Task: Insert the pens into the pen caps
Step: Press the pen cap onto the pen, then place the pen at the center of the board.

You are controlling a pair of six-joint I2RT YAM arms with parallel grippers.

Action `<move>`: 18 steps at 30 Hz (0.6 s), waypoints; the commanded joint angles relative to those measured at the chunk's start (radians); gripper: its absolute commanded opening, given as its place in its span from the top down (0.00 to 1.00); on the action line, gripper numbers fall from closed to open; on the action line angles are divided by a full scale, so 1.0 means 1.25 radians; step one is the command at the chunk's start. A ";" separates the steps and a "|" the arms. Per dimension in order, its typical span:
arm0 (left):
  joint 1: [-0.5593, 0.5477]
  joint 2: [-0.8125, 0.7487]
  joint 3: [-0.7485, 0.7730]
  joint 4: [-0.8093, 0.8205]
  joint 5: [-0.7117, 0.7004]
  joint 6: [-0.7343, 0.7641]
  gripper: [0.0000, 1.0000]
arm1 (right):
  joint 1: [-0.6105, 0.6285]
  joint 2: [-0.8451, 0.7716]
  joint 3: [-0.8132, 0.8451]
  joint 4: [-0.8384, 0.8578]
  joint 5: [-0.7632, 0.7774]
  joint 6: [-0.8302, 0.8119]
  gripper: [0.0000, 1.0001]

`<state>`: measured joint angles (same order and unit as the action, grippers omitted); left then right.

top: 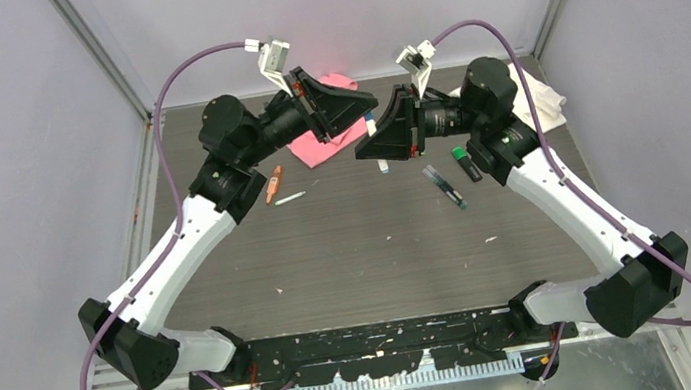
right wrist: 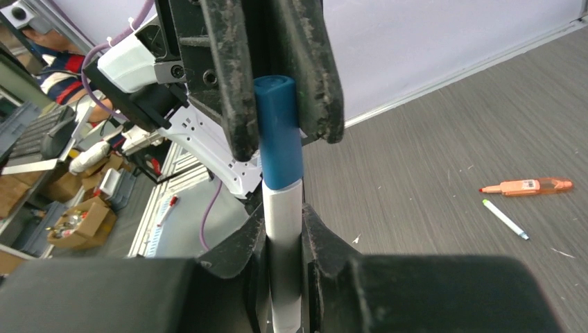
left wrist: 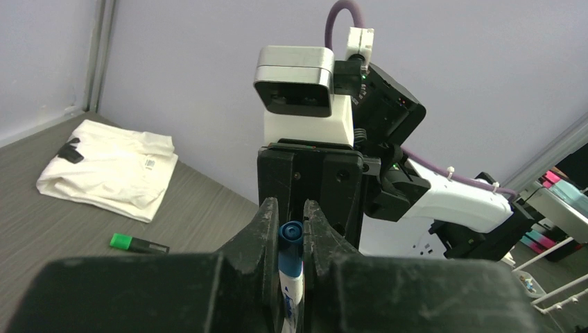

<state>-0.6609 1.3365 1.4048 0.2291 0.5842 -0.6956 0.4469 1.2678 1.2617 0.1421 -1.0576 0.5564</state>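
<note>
Both grippers hold one white-bodied pen (right wrist: 283, 229) with a blue cap (right wrist: 279, 132) on its end, raised above the table's far middle. My left gripper (left wrist: 291, 225) is shut on the blue cap (left wrist: 291, 239); its fingers (right wrist: 239, 90) show at the top of the right wrist view. My right gripper (right wrist: 283, 225) is shut on the white body. In the top view the two grippers, left (top: 369, 111) and right (top: 365, 147), meet tip to tip. An orange pen (top: 273, 183) and a thin white pen (top: 290, 198) lie left of them.
A dark pen (top: 444, 186) and a black highlighter with a green end (top: 465, 163) lie on the right. A pink cloth (top: 325, 142) lies under the left gripper, a white cloth (top: 541, 99) at the back right. The held pen's other end shows below the grippers.
</note>
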 commanded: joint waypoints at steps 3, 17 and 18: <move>-0.049 0.050 -0.113 0.013 0.268 -0.181 0.99 | -0.044 0.048 0.132 0.120 0.095 0.036 0.99; -0.030 0.035 -0.155 0.006 0.375 -0.211 1.00 | -0.062 0.079 0.201 0.128 0.041 0.044 0.99; -0.029 0.036 -0.168 0.062 0.390 -0.245 0.99 | -0.062 0.081 0.202 0.134 0.037 0.049 0.99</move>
<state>-0.6289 1.3495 1.3212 0.3935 0.6090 -0.8444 0.4149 1.3624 1.3819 0.0269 -1.2118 0.5591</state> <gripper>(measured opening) 0.106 0.232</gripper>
